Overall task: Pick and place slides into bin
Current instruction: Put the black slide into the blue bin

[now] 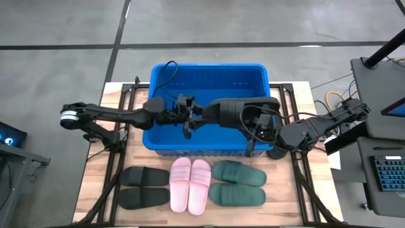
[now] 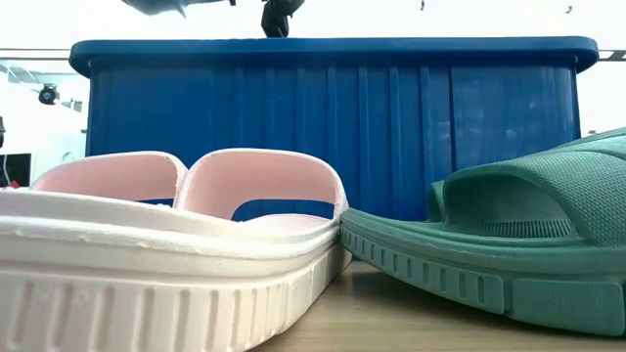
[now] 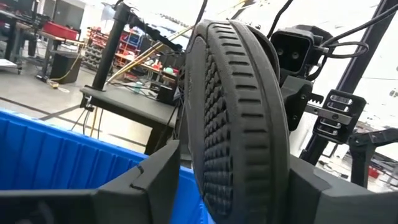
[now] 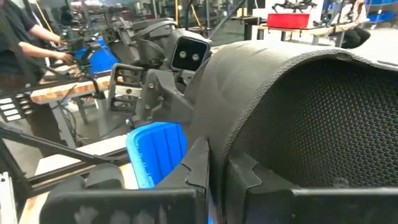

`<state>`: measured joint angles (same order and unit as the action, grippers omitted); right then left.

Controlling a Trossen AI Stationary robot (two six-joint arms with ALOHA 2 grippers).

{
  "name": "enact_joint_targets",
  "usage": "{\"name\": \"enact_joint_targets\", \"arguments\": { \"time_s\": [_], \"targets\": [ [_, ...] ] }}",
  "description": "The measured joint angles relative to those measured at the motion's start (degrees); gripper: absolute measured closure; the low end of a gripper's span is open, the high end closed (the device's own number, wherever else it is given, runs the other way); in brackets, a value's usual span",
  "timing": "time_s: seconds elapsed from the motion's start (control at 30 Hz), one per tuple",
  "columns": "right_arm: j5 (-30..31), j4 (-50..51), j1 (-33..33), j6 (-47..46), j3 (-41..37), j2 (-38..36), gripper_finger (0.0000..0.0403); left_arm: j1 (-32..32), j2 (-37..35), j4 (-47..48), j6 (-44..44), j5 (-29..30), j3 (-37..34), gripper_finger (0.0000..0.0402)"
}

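Over the blue bin (image 1: 209,142), both arms meet on one black slide (image 1: 243,111). From the bin's left side the left gripper (image 1: 188,120) reaches in, fingers spread either side of the slide's near end, sole ridges between them; whether it bears on the slide I cannot tell. The slide's long axis runs left to right above the bin's middle. Toward the bin's right side, the right gripper (image 4: 214,168) pinches the slide's strap, so it appears to carry the load.
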<state>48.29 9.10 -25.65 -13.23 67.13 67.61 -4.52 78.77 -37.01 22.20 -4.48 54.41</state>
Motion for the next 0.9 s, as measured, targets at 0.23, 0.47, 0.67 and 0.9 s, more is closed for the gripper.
{"name": "enact_joint_targets", "arguments": {
  "time_s": [0.23,0.47,0.67,0.9],
  "targets": [
    [-0.1,-0.8,0.0,0.3,0.0,0.0,0.039,-0.3,1.0,0.0,-2.9,-1.4,1.2,0.0301],
    [-0.4,-1.2,0.0,0.6,0.0,0.0,0.039,-1.1,0.4,0.1,-3.1,-1.3,1.0,0.0376],
    [-0.5,-1.2,0.0,1.7,0.0,0.0,0.0384,-1.7,-0.3,0.4,-3.1,-1.9,1.0,0.0376],
    [-0.3,-1.2,0.0,2.0,0.0,-0.2,0.0347,-3.3,-2.0,0.9,-3.1,-2.3,0.5,0.0376]
  ]
}}
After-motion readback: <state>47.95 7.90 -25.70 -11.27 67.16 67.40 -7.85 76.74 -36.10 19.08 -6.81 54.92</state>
